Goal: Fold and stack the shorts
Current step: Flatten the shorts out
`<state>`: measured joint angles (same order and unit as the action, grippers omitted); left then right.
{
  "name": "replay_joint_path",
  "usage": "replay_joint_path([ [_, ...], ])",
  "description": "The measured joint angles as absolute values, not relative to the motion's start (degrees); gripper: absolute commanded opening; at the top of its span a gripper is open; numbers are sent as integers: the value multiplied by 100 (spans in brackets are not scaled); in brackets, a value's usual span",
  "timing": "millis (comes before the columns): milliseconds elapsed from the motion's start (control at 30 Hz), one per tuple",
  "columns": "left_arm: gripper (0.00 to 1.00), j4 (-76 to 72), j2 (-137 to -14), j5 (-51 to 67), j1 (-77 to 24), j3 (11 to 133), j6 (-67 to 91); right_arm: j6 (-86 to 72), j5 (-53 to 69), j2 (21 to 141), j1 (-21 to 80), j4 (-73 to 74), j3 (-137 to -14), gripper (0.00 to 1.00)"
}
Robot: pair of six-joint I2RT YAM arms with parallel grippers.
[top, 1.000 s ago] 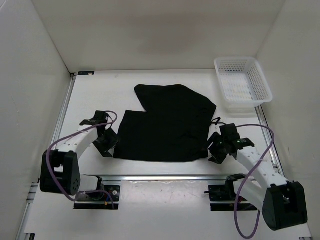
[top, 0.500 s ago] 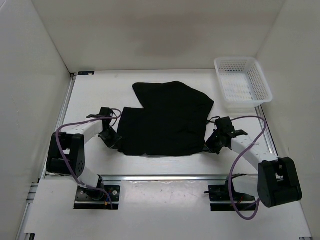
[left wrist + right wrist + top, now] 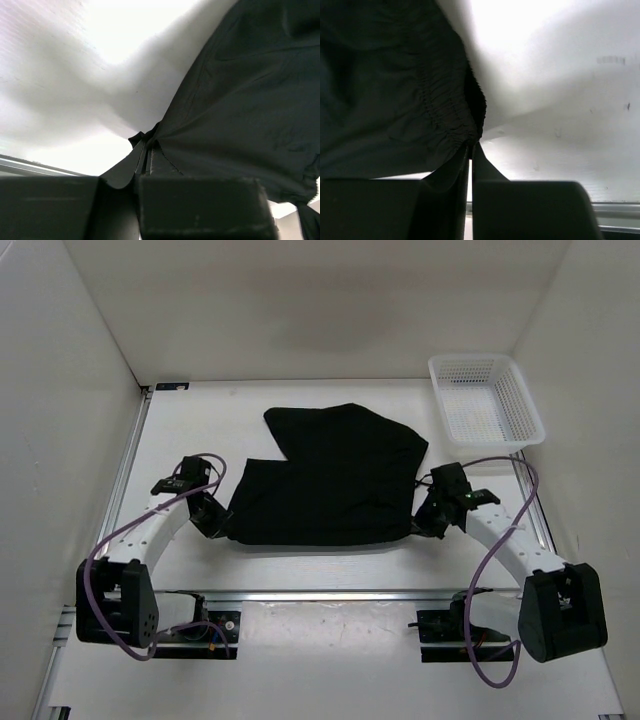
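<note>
The black shorts point(image 3: 330, 480) lie spread in the middle of the white table, their near edge lifted off the surface. My left gripper point(image 3: 222, 528) is shut on the near left corner of the shorts point(image 3: 240, 100), the cloth pinched at its fingertips point(image 3: 148, 142). At the near right corner my right gripper point(image 3: 422, 524) is shut on the gathered waistband of the shorts point(image 3: 385, 100), which bunches at its fingertips point(image 3: 471, 144). Both arms reach in low from the sides.
A white mesh basket point(image 3: 485, 408) stands at the back right corner. White walls enclose the table on three sides. A metal rail point(image 3: 320, 594) runs along the near edge by the arm bases.
Both grippers went from open beside the shorts to shut on the near corners. The near edge of the shorts has drawn in and lifted, and the grippers have shifted slightly back and up.
</note>
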<state>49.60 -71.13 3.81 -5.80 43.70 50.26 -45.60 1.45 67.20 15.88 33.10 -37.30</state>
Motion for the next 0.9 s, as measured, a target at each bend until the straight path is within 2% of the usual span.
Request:
replay_joint_path([
  [233, 10, 5315, -6770, 294, -572, 4486, 5059, -4423, -30, 6742, 1837, 3334, -4029, 0],
  [267, 10, 5371, -6615, 294, -569, 4460, 5076, -4449, -32, 6672, 1931, 3358, -3920, 3],
  [300, 15, 5415, -6490, 294, -569, 4442, 5096, -4471, -32, 6569, 1999, 3404, -3802, 12],
  [333, 24, 5468, -6351, 292, -569, 4429, 5113, -4517, -23, 6427, 2082, 3498, -3667, 24],
  [367, 46, 5511, -6259, 292, -569, 4431, 5113, -4567, -23, 6307, 2126, 3599, -3583, 53],
  [400, 60, 5553, -6180, 279, -569, 4438, 5078, -4622, -38, 6193, 2154, 3723, -3531, 64],
  [433, 73, 5607, -6160, 259, -567, 4466, 5054, -4630, -95, 6088, 2167, 3835, -3507, 71],
  [500, 90, 5743, -6219, 213, -567, 4628, 4995, -4591, -246, 5983, 2178, 4014, -3553, 77],
  [567, 96, 5894, -6427, 172, -567, 5046, 4908, -4517, -464, 6036, 2178, 4206, -3791, 78],
  [633, 96, 5994, -6737, 84, -567, 5658, 4799, -4383, -746, 6278, 2178, 4412, -4283, 78],
  [767, 85, 5992, -7590, -152, -600, 7096, 4491, -4025, -1323, 7330, 2178, 4359, -5863, 72],
  [900, 85, 5918, -8858, -266, -720, 8646, 4051, -3719, -1662, 8606, 2034, 4093, -7216, 74],
])
